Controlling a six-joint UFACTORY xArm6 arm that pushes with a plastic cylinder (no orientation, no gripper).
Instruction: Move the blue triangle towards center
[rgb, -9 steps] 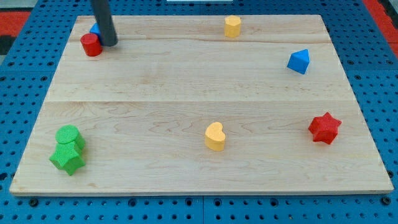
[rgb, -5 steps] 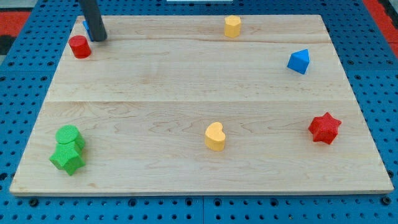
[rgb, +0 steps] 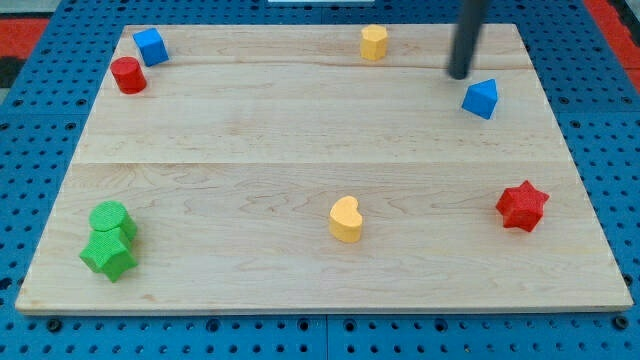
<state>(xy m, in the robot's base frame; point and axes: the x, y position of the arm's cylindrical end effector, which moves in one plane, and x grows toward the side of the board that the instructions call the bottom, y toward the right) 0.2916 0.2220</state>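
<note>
Nearest the view's bottom, a green block pair (rgb: 110, 240) is seen at the left corner of the wooden board (rgb: 300, 120), one piece stacked close behind the other, shapes hard to make out. A yellow heart (rgb: 346, 219) is found just below the board's middle, and a red star (rgb: 522, 206) is placed well to the right. Further up, the blue triangle (rgb: 481, 98) is found near the right edge, well apart from the centre. My tip (rgb: 459, 74) is set just beside it, up and to the left, a small gap left between them. No jaws are carried by this rod, so nothing is held. That is the awkward part: the centre lies down and to the left of the triangle, and the tip is parked up and to the left of it. A path round to the triangle's upper right would probably be needed before any push. At the far edge, a yellow block (rgb: 373, 42), a blue cube (rgb: 150, 46) and a red cylinder (rgb: 127, 75) are seen.
</note>
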